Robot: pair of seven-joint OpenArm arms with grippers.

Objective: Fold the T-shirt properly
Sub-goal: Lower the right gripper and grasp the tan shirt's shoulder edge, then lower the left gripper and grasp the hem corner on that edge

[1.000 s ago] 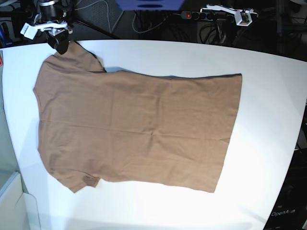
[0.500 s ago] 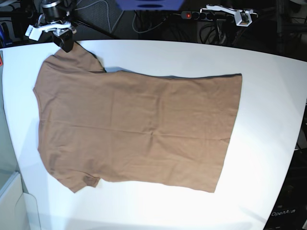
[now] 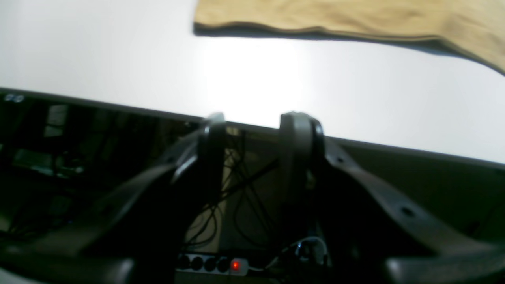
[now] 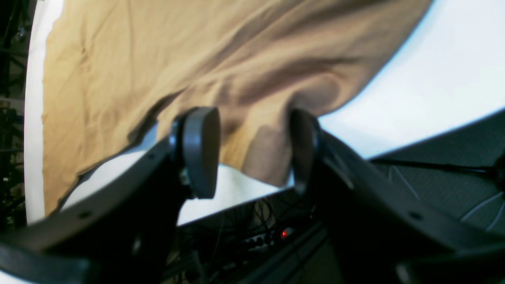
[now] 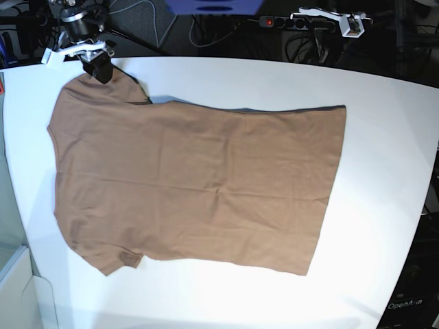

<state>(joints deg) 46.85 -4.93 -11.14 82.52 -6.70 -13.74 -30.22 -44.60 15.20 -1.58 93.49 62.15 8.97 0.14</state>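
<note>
The tan-brown T-shirt (image 5: 199, 178) lies spread flat on the white table (image 5: 384, 171), neck end to the left and hem to the right. My right gripper (image 5: 101, 70) hovers at the far-left sleeve. In the right wrist view its fingers (image 4: 199, 152) stand apart with the sleeve's hem (image 4: 268, 157) between them, so the right gripper (image 4: 252, 152) is open. My left gripper (image 5: 346, 26) hangs behind the table's far edge, off the shirt. In the left wrist view the left gripper (image 3: 254, 134) is open and empty, and the T-shirt's edge (image 3: 335, 19) shows at the top.
A power strip with a red light (image 5: 281, 22) and loose cables lie in the dark behind the table's far edge. A pale box (image 5: 20, 288) stands off the table at the lower left. Bare white table surrounds the shirt on the right and front.
My right gripper has shifted a little to the right along the far edge, onto the sleeve, and its fingers have narrowed slightly. The left arm has shifted slightly to the right, and the shirt has not moved.
</note>
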